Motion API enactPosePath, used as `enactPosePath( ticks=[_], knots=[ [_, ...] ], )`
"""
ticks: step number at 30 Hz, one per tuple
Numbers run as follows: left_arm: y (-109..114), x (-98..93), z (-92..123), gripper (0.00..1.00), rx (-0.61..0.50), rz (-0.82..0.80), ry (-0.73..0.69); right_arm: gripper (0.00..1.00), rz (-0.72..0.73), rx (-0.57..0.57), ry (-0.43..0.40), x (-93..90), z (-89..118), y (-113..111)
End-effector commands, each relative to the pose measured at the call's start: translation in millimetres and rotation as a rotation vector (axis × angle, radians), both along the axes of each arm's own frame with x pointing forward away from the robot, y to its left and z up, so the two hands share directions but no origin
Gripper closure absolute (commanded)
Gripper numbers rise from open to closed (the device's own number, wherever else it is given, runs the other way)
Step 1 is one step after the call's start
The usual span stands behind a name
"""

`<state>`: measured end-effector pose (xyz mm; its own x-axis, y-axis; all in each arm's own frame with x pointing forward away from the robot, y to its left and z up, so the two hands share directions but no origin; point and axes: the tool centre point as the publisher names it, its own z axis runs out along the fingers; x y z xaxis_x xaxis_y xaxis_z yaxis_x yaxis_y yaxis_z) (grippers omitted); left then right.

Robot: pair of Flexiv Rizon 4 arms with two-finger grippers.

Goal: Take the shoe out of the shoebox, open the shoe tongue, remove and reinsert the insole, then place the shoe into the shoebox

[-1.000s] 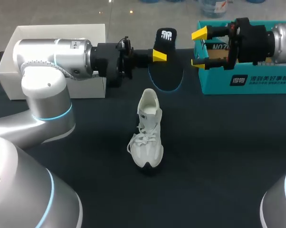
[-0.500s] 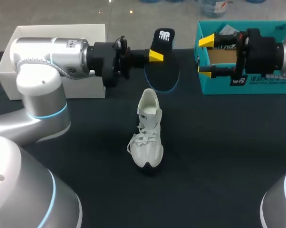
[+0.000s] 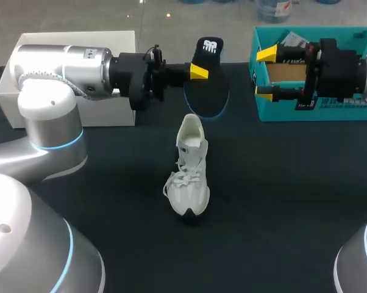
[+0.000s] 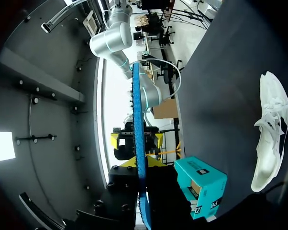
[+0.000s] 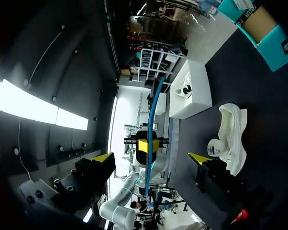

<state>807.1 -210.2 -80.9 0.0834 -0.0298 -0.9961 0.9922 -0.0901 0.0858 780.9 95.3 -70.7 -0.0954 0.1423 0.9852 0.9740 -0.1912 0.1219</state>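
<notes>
A white sneaker (image 3: 188, 168) lies on the dark table, toe towards the front edge. Above and behind it my left gripper (image 3: 200, 70) is shut on a black insole with a blue rim (image 3: 208, 94), held flat, level with the table. In the left wrist view the insole (image 4: 137, 139) shows edge-on as a blue line between my gripper's (image 4: 140, 165) tips, with the sneaker (image 4: 271, 129) off to one side. My right gripper (image 3: 264, 72) stands wide open and empty in front of the teal shoebox (image 3: 330, 110), facing the insole (image 5: 151, 124) across a gap.
A white box (image 3: 74, 116) stands at the back left behind my left arm. The teal shoebox (image 4: 201, 188) is open at the back right. Dark table surface (image 3: 281, 201) stretches around the sneaker on both sides and in front.
My right gripper has drawn back to the right, away from the insole, and stayed wide open. The left gripper and insole shifted slightly to the left. The sneaker has not moved.
</notes>
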Motion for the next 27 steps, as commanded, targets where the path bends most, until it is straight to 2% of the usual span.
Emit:
enactPosePath(
  ticks=[1, 3, 5, 9, 10, 11, 18, 23, 27],
  knots=[
    [-0.2, 0.1, -0.2, 1.00, -0.001, 0.000, -0.002, 0.00, -0.002, -0.002, 0.001, -0.3, -0.5, 1.4],
    [-0.2, 0.1, -0.2, 1.00, -0.001, 0.000, -0.002, 0.00, -0.002, -0.002, 0.001, -0.3, -0.5, 1.4],
    [1.3, -3.8, 11.0, 1.00, -0.009, 0.025, 0.169, 0.00, -0.002, -0.002, 0.001, -0.3, -0.5, 1.4],
    [4.8, -11.9, 24.0, 1.00, 0.117, 0.053, 0.455, 0.00, -0.002, -0.002, 0.001, -0.3, -0.5, 1.4],
    [6.3, -14.4, 25.6, 1.00, 0.146, 0.043, 0.461, 0.00, -0.002, -0.002, 0.001, -0.3, -0.5, 1.4],
    [7.5, -16.1, 27.3, 1.00, 0.200, 0.069, 0.568, 0.00, -0.002, -0.002, 0.001, -0.3, -0.5, 1.4],
    [13.3, -23.3, 19.7, 1.00, 0.372, 0.046, 0.972, 0.00, -0.002, -0.002, 0.001, -0.3, -0.5, 1.4],
    [11.0, -22.5, 16.0, 1.00, 0.324, 0.051, 1.222, 0.00, -0.002, -0.002, 0.001, -0.3, -0.5, 1.4],
    [8.5, -21.1, 20.9, 1.00, 0.255, 0.086, 1.382, 0.00, -0.002, -0.002, 0.001, -0.3, -0.5, 1.4]
  ],
)
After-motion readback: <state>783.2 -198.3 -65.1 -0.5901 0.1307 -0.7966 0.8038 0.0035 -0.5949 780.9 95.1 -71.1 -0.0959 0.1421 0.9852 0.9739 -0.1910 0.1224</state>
